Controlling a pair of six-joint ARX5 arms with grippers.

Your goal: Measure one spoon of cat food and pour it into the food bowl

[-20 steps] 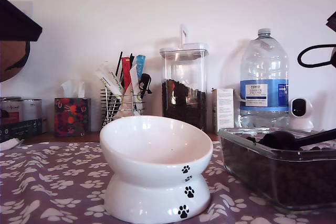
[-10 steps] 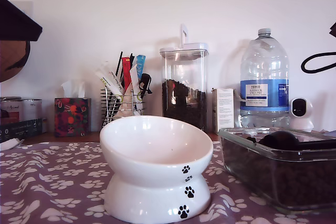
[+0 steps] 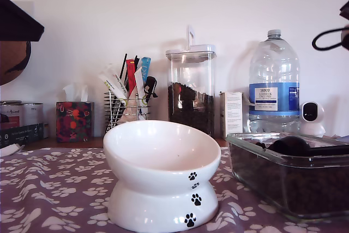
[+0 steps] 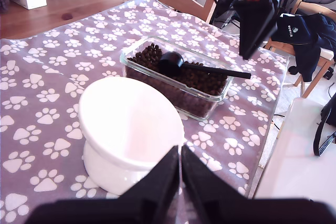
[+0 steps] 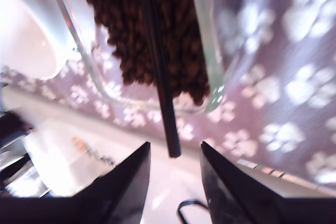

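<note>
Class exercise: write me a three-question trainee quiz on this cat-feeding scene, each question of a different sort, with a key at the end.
1. True or false: the white bowl already holds kibble.
2. Where does the black spoon lie? A) in the white bowl B) on the kibble in the glass dish C) on the cloth
3. Fill in: my first tool has its jaws ____, while my second tool, jaws apart, is by the spoon's handle.

Key: 1 false; 2 B; 3 closed.
</note>
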